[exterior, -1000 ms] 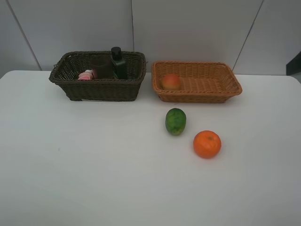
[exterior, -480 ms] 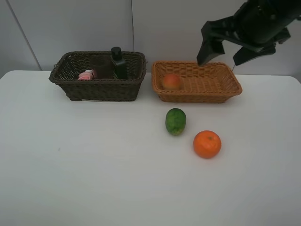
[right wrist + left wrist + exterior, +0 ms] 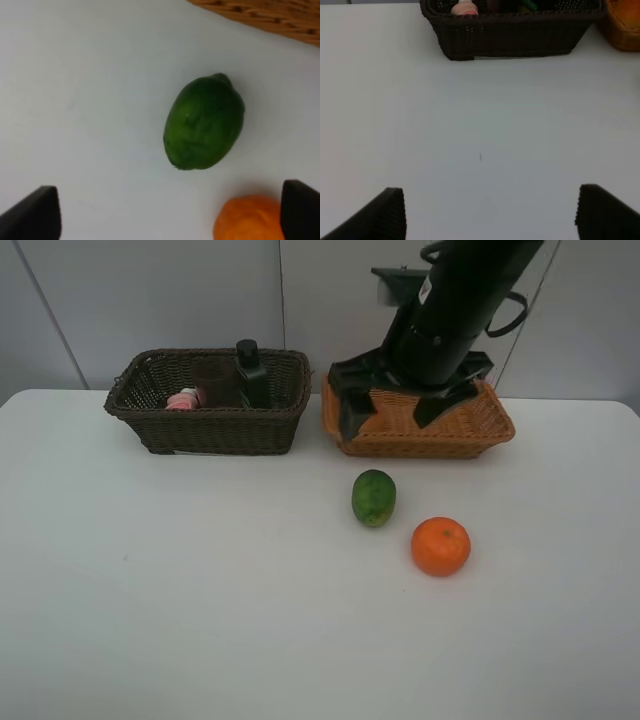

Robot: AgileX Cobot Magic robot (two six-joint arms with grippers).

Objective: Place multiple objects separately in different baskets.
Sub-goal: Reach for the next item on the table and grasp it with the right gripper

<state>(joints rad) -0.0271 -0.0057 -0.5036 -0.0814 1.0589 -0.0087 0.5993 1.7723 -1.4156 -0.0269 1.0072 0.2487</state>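
Note:
A green oval fruit (image 3: 373, 497) (image 3: 204, 122) and an orange (image 3: 440, 546) (image 3: 247, 217) lie on the white table in front of the orange-tan basket (image 3: 488, 426) (image 3: 270, 15). My right gripper (image 3: 390, 412) (image 3: 167, 215) hangs open above the front of that basket, looking down on the green fruit, and the arm hides part of the basket's inside. The dark brown basket (image 3: 210, 418) (image 3: 510, 40) holds a pink white-capped bottle (image 3: 185, 399) (image 3: 465, 7), a black bottle (image 3: 250, 370) and a dark cup (image 3: 220, 382). My left gripper (image 3: 492, 215) stands open over bare table, short of the dark basket.
The white table (image 3: 200, 590) stretches wide in front of both baskets. A grey panelled wall (image 3: 150, 300) stands close behind them. The two baskets sit side by side with a narrow gap between.
My right arm came in from the upper right and swung down over the orange-tan basket, covering part of its inside. The fruits and baskets have not moved.

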